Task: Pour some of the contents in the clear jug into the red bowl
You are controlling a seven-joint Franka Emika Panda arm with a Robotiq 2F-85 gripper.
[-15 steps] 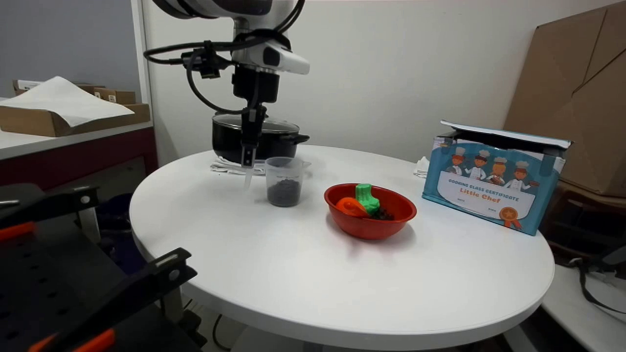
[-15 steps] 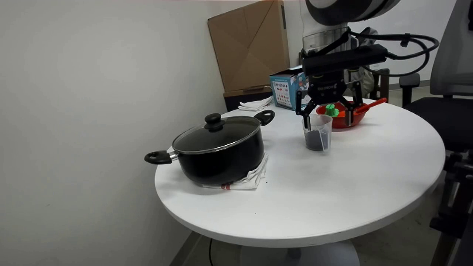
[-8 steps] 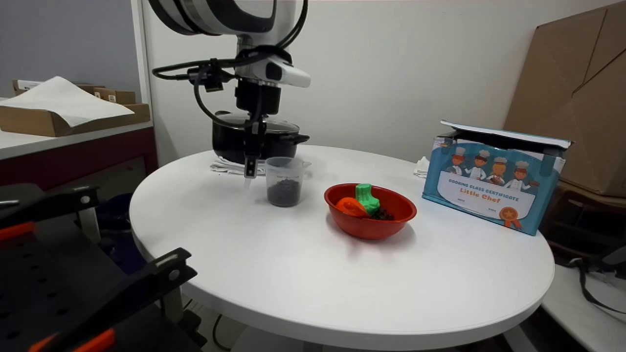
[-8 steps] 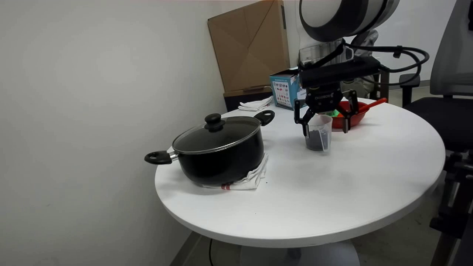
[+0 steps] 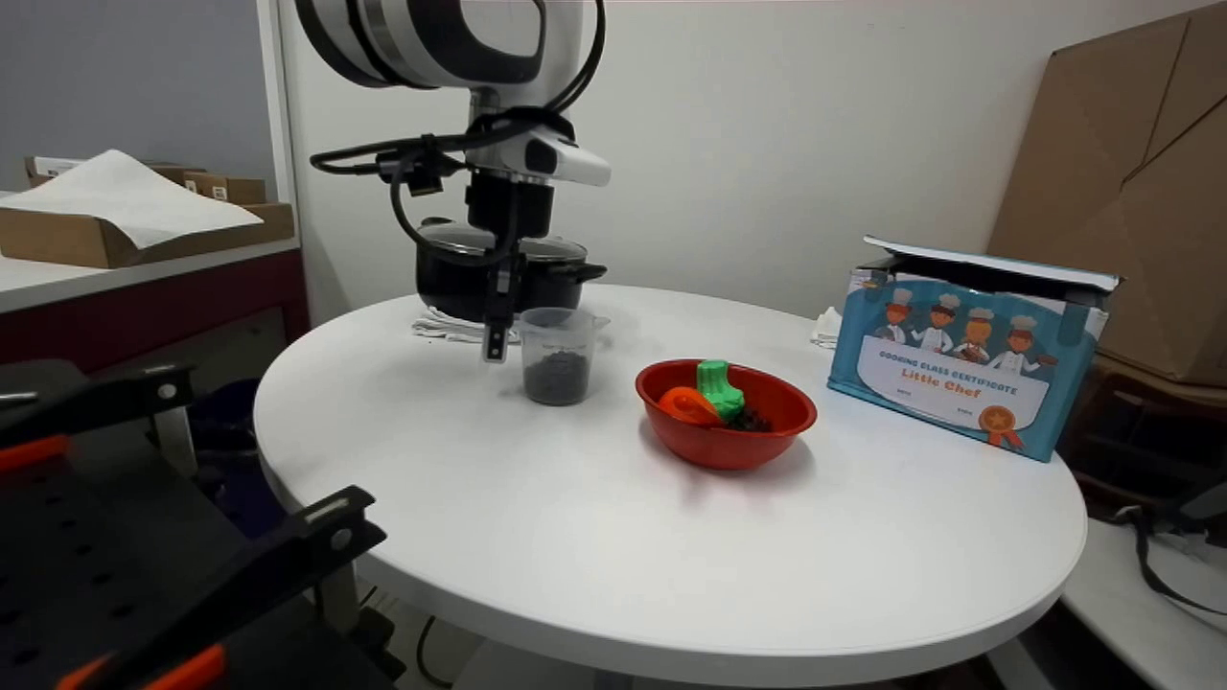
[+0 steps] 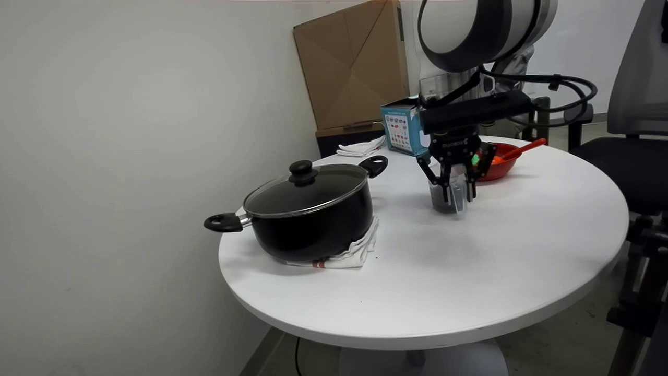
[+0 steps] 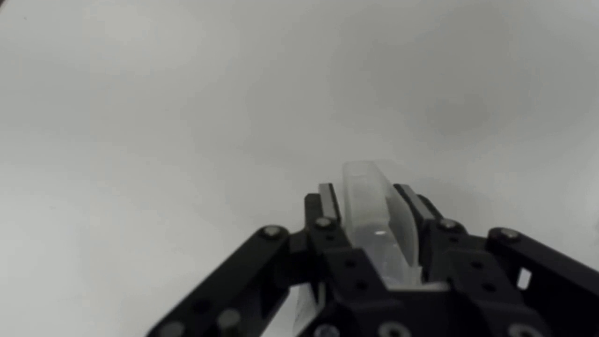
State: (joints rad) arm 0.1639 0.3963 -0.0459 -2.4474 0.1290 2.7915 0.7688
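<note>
The claw (image 7: 366,191), its sides apart, straddled the handle (image 7: 368,206) of the clear jug (image 5: 556,347), upright on the surface (image 5: 594,556) near the red bowl (image 5: 724,445). A good grasp likely needed square, even closing before any lift, lest the contents (image 5: 556,379) spill.

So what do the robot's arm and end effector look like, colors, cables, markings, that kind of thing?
The arm is white with rounded segments and dark bands. Black cables loop beside it. The end effector is black and jointed, with round silvery pins and small pale lettering; a long black bar-shaped housing is mounted above it. Its fingers have light grey strips at the tips.
</note>
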